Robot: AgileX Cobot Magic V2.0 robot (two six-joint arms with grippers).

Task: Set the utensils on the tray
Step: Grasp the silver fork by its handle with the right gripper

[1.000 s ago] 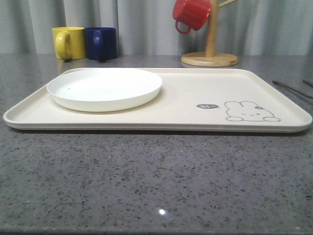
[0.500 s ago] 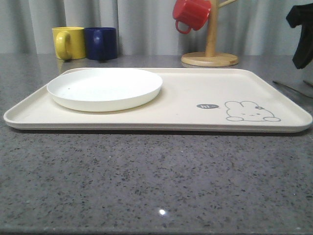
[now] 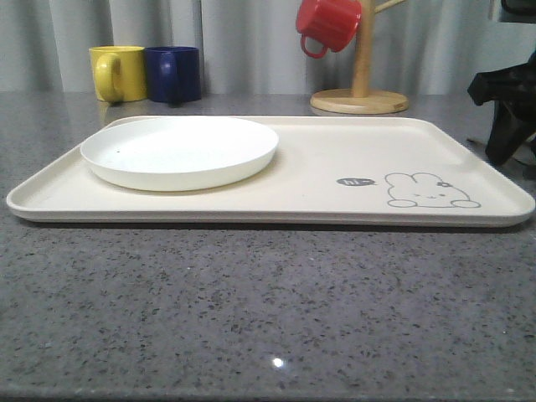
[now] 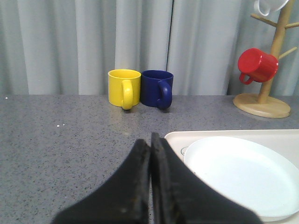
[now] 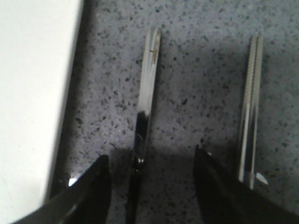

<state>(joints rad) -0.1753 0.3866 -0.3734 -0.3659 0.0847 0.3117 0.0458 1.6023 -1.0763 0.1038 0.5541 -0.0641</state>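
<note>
The black right gripper [image 5: 152,186], jaws wide and empty, straddles one slim silver utensil handle [image 5: 145,100]; two flat silver chopsticks [image 5: 249,109] lie just outside one finger, the cream rectangular tray [image 5: 28,93] outside the other. The black left gripper [image 4: 150,154] is closed, empty.

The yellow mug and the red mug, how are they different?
The yellow mug stands upright on the counter, while the red mug hangs tipped over from a peg of the wooden mug tree. The yellow mug stands right beside a blue mug; the red mug hangs just below a white mug. They also differ in colour. Both have one handle and look about the same size.
</note>
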